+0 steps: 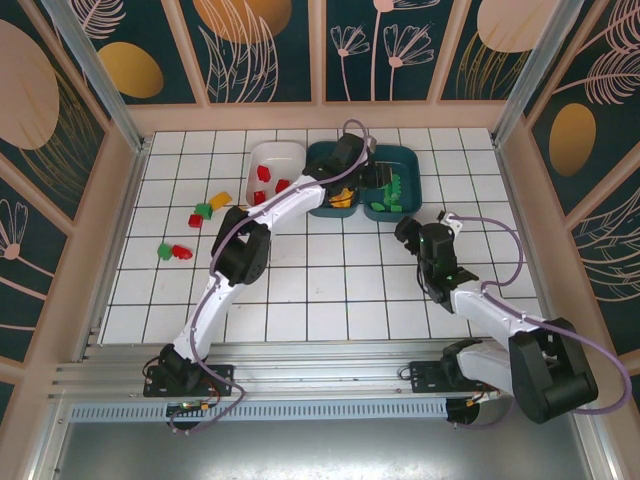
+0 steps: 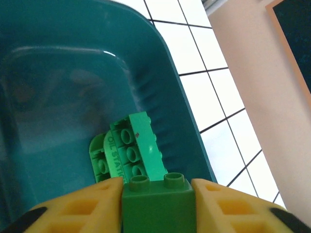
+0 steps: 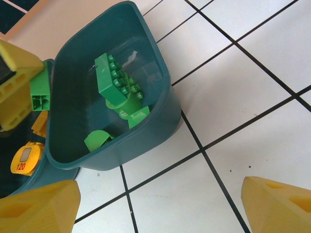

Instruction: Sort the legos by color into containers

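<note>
- The left gripper (image 2: pixel 156 193) is clamped on a green brick (image 3: pixel 39 91) over the right teal bin (image 3: pixel 163 121), which holds other green bricks (image 3: pixel 116 82).
- Red bricks (image 1: pixel 265 176) lie in the white bin (image 1: pixel 282 148), and yellow bricks (image 1: pixel 342 197) in the middle teal bin (image 1: pixel 318 160).
- A handful of loose bricks (image 1: pixel 200 212) wait on the tiles at left.
- The right gripper (image 3: pixel 159 194) hangs with its fingers apart, empty.

The worktop (image 1: pixel 330 290) is laid with white square tiles split by dark grid lines. Around it runs a peach-coloured border (image 1: pixel 330 115), and above that rise dark teal panels (image 1: pixel 270 50) painted with pale leaves and orange ovals. A ribbed metal rail (image 1: pixel 320 385) lies along the worktop's near edge.
</note>
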Robot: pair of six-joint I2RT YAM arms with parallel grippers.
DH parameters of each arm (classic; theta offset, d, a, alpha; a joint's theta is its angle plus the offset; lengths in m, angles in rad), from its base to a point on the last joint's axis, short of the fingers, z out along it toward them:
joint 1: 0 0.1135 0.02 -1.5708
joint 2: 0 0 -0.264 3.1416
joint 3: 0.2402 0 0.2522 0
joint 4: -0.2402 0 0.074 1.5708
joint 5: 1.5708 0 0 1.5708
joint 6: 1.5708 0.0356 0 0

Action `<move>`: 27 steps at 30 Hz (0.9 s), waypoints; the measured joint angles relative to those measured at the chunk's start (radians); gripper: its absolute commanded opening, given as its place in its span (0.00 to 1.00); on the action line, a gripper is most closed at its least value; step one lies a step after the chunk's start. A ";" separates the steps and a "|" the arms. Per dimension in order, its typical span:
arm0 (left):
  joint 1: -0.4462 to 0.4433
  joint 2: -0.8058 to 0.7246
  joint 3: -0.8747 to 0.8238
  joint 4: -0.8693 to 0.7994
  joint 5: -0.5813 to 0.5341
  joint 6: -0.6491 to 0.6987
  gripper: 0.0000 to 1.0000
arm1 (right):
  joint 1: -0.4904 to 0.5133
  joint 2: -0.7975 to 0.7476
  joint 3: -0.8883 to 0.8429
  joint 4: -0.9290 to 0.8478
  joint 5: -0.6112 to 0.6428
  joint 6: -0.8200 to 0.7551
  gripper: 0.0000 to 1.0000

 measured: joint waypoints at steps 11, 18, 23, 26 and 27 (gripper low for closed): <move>0.000 -0.093 -0.076 -0.059 -0.039 0.051 0.75 | 0.016 -0.030 -0.027 0.023 -0.023 -0.006 0.87; 0.126 -0.772 -0.858 0.061 -0.175 0.007 0.85 | 0.163 -0.027 -0.030 0.067 0.013 -0.076 0.87; 0.539 -1.176 -1.243 0.112 -0.257 -0.130 0.91 | 0.212 0.016 -0.015 0.077 0.023 -0.112 0.87; 0.734 -1.269 -1.398 0.076 -0.283 -0.189 0.91 | 0.212 0.031 -0.010 0.084 0.023 -0.118 0.87; 0.756 -1.269 -1.424 0.057 -0.286 -0.201 0.91 | 0.212 0.032 -0.010 0.084 0.023 -0.118 0.86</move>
